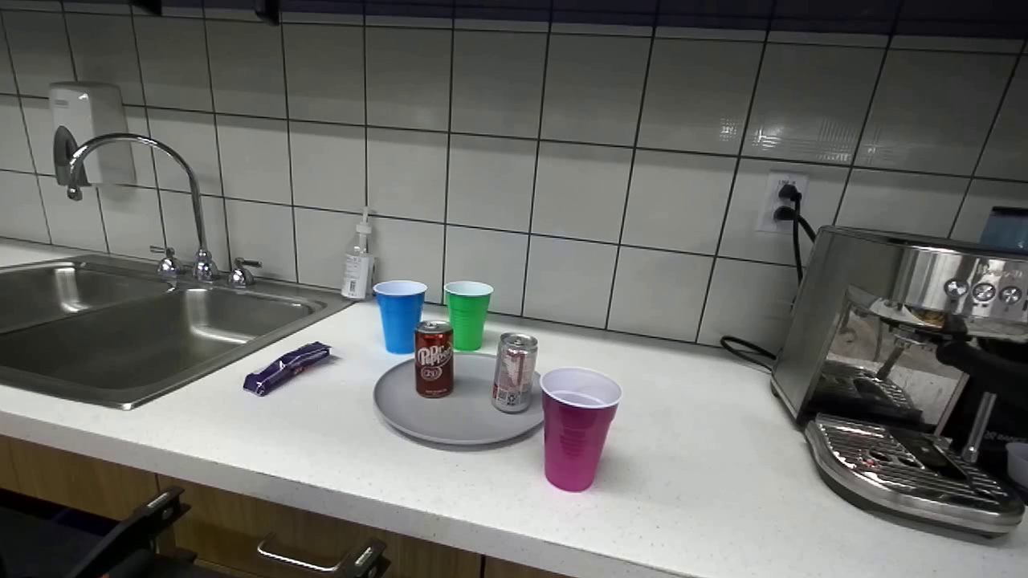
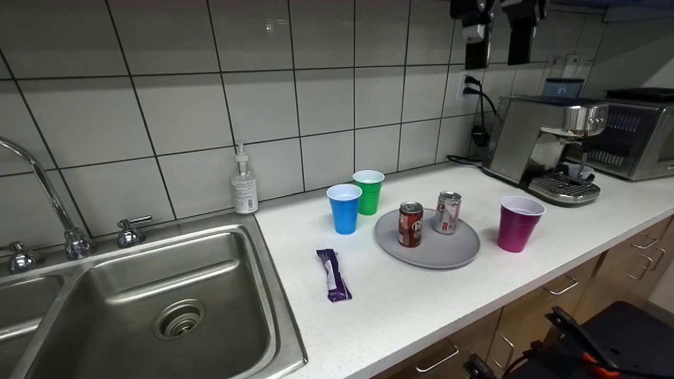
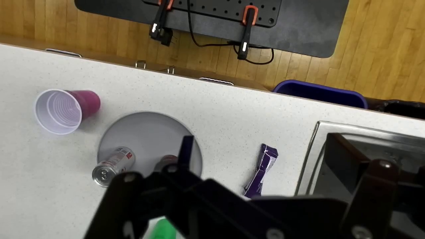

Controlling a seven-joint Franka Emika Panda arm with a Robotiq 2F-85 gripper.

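Note:
My gripper (image 3: pixel 262 149) stands open high above the counter, with nothing between its fingers. In an exterior view the gripper (image 2: pixel 499 51) hangs at the top, well clear of everything below. Beneath its gap in the wrist view lies a purple wrapped bar (image 3: pixel 261 169), partly covered by the gripper body. A grey plate (image 2: pixel 432 255) carries an upright Dr Pepper can (image 2: pixel 410 225) and a silver can (image 2: pixel 447 213). Right of the plate is a magenta cup (image 1: pixel 574 441). Behind it stand a blue cup (image 1: pixel 401 321) and a green cup (image 1: pixel 470 317), both upright.
A steel sink (image 2: pixel 174 273) with a tall faucet (image 1: pixel 197 201) borders the bar's side of the counter. A soap bottle (image 2: pixel 245 184) stands against the tiled wall. The coffee machine (image 1: pixel 899 361) occupies the far end. Below the counter edge are a black clamped table (image 3: pixel 308 26) and a blue bin (image 3: pixel 318 93).

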